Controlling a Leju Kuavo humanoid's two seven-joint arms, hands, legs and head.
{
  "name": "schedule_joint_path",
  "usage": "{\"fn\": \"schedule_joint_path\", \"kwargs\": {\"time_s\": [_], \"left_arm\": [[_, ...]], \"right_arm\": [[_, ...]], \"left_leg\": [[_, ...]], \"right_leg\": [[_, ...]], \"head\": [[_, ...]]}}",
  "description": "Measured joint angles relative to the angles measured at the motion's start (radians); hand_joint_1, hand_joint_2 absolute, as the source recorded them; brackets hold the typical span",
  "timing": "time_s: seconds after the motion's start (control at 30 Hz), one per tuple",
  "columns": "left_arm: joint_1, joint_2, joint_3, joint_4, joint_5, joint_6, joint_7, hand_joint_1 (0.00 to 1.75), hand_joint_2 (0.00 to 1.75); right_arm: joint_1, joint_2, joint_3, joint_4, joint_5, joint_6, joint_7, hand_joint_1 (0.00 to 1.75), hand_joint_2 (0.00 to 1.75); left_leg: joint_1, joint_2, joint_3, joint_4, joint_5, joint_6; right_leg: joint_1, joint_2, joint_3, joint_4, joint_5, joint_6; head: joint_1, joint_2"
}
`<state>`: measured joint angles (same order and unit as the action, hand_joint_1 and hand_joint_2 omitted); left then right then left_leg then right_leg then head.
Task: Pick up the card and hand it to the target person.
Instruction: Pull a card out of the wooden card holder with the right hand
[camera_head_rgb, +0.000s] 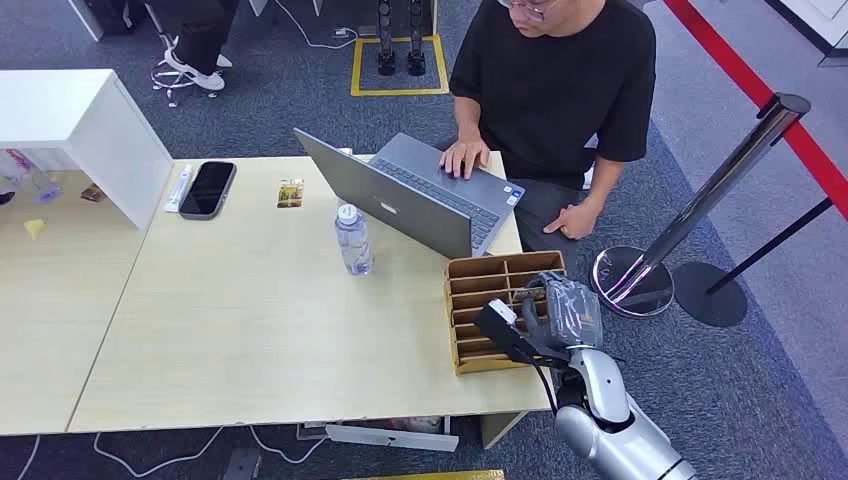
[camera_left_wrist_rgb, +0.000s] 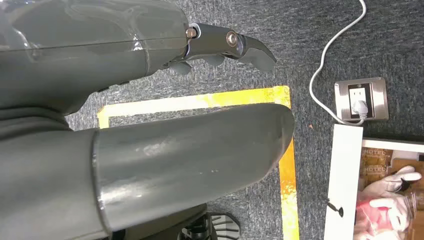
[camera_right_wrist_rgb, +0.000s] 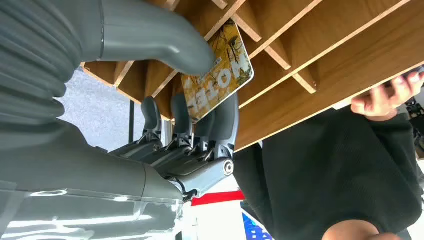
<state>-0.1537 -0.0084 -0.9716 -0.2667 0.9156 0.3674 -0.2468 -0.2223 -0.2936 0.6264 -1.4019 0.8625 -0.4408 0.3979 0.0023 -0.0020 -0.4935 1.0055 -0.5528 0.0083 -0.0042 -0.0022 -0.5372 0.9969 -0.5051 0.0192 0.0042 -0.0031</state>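
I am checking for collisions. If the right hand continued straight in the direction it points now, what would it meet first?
Probably the wooden organizer. The right hand already holds a card at its slots, so the dividers lie directly ahead. The laptop comes after; depth is unclear.

Your right robot hand sits at the wooden organizer, arm bent up from below at its near right corner. Thumb and fingers pinch the card against the organizer's slots. Your left robot hand hangs over the floor, fingers loosely extended, holding nothing.
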Motion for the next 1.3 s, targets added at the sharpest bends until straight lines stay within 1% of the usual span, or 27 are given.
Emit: {"fn": "schedule_joint_path", "kwargs": {"time_s": [0.03, 0.1, 0.17, 0.23, 0.27, 0.33, 1.03, 1.3], "left_arm": [[0.0, 0.0, 0.0, 0.0, 0.003, 0.001, 0.0, 0.0, 0.0], [0.0, 0.0, 0.001, 0.0, 0.01, 0.003, 0.0, 0.0, 0.0], [0.0, 0.0, 0.002, 0.0, 0.015, 0.007, 0.0, 0.0, 0.0], [0.0, 0.0, 0.002, 0.0, 0.016, 0.01, 0.0, 0.0, 0.0], [0.0, 0.0, 0.002, 0.0, 0.016, 0.01, -0.001, 0.0, 0.0], [0.0, 0.0, 0.002, 0.0, 0.016, 0.01, -0.002, 0.0, 0.0], [0.0, 0.0, 0.004, 0.0, 0.015, 0.01, -0.006, 0.0, 0.0], [0.0, 0.0, 0.008, 0.0, 0.015, 0.01, -0.006, 0.0, 0.0]], "right_arm": [[0.0, 0.0, 0.001, 0.0, 0.0, 0.001, 0.0, 1.06, 1.75], [0.0, 0.001, 0.002, 0.001, 0.0, 0.004, 0.0, 1.19, 1.75], [-0.001, 0.001, 0.004, 0.001, 0.0, 0.009, 0.0, 1.42, 1.75], [-0.003, 0.002, 0.004, 0.001, 0.0, 0.011, 0.0, 1.61, 1.75], [-0.005, 0.002, 0.004, 0.001, 0.0, 0.012, 0.0, 1.68, 1.75], [-0.009, 0.002, 0.004, 0.001, 0.0, 0.012, -0.001, 1.75, 1.75], [-0.017, 0.0, 0.008, -0.042, 0.023, 0.022, 0.007, 1.75, 1.75], [-0.023, -0.019, 0.008, -0.111, 0.08, 0.065, 0.029, 1.75, 1.75]], "left_leg": [[0.0, 0.0, 0.0, 0.0, 0.0, 0.0], [0.0, 0.0, 0.0, 0.0, 0.0, 0.0], [0.0, 0.0, 0.0, 0.0, 0.0, 0.0], [0.0, 0.0, 0.0, 0.0, 0.0, 0.0], [0.0, 0.0, 0.0, 0.0, 0.0, 0.0], [0.0, 0.0, 0.0, 0.0, 0.0, 0.0], [0.0, 0.0, 0.0, 0.0, 0.0, 0.0], [0.0, 0.0, 0.0, 0.0, 0.0, 0.0]], "right_leg": [[0.0, 0.0, 0.0, 0.0, 0.0, 0.0], [0.0, 0.0, 0.0, 0.0, 0.0, 0.0], [0.0, 0.0, 0.0, 0.0, 0.0, 0.0], [0.0, 0.0, 0.0, 0.0, 0.0, 0.0], [0.0, 0.0, 0.0, 0.0, 0.0, 0.0], [0.0, 0.0, 0.0, 0.0, 0.0, 0.0], [0.0, 0.0, 0.0, 0.0, 0.0, 0.0], [0.0, 0.0, 0.0, 0.0, 0.0, 0.0]], "head": [[0.0, 0.0], [0.0, 0.0], [0.0, 0.0], [0.0, 0.0], [0.0, 0.0], [0.0, 0.0], [0.0, 0.0], [0.0, 0.0]]}}
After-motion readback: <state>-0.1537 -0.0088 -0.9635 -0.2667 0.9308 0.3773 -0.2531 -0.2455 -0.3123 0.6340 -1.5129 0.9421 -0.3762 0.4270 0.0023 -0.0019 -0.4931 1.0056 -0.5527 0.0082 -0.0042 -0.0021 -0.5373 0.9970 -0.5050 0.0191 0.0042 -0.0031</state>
